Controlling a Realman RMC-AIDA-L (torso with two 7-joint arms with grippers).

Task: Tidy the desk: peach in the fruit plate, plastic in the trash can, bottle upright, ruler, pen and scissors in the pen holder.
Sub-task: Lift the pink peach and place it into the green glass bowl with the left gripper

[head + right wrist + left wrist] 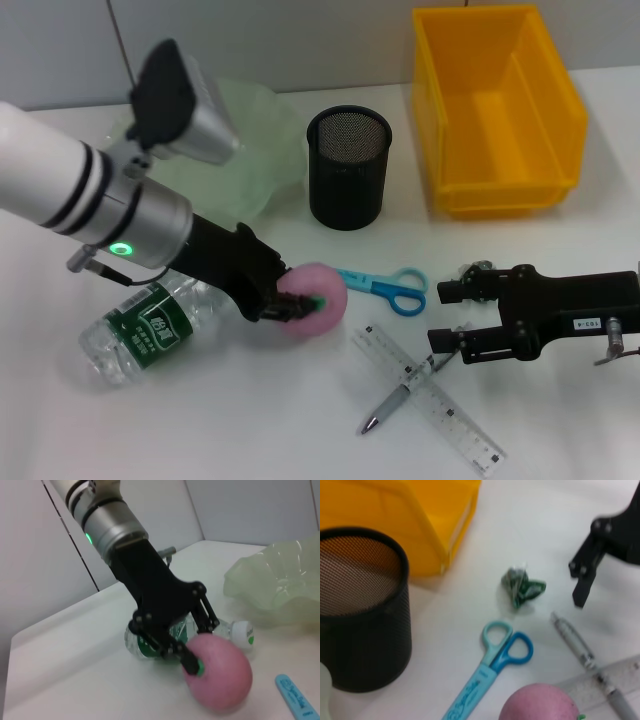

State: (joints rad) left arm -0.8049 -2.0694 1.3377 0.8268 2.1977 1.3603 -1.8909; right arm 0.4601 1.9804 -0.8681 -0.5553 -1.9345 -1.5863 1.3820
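Left gripper [292,305] is down at the peach [318,298], jaws closed around it, one finger [186,659] pressed on the near face and the other behind; peach sits on the worktop [220,420], not in the fruit plate. Fruit plate [255,140] is the pale green wavy dish at the back left, behind the left arm. Bottle [150,330] lies on its side just beside the peach, green label up, cap end [243,632] toward the peach. Black mesh pen holder [348,165] stands upright mid-worktop, the yellow trash can [495,110] to its right at the back. Scissors [385,288] with blue handles lie flat just right of the peach, handles pointing right. Ruler [430,398] lies diagonally in front, pen [395,400] across it, the two touching. Crumpled green plastic [521,586] lies on the worktop between the scissors handles and the right gripper. Right gripper [440,317] hovers low at the right side, jaws released and spread wide, holding nothing, lower fingertip close over the ruler and pen.
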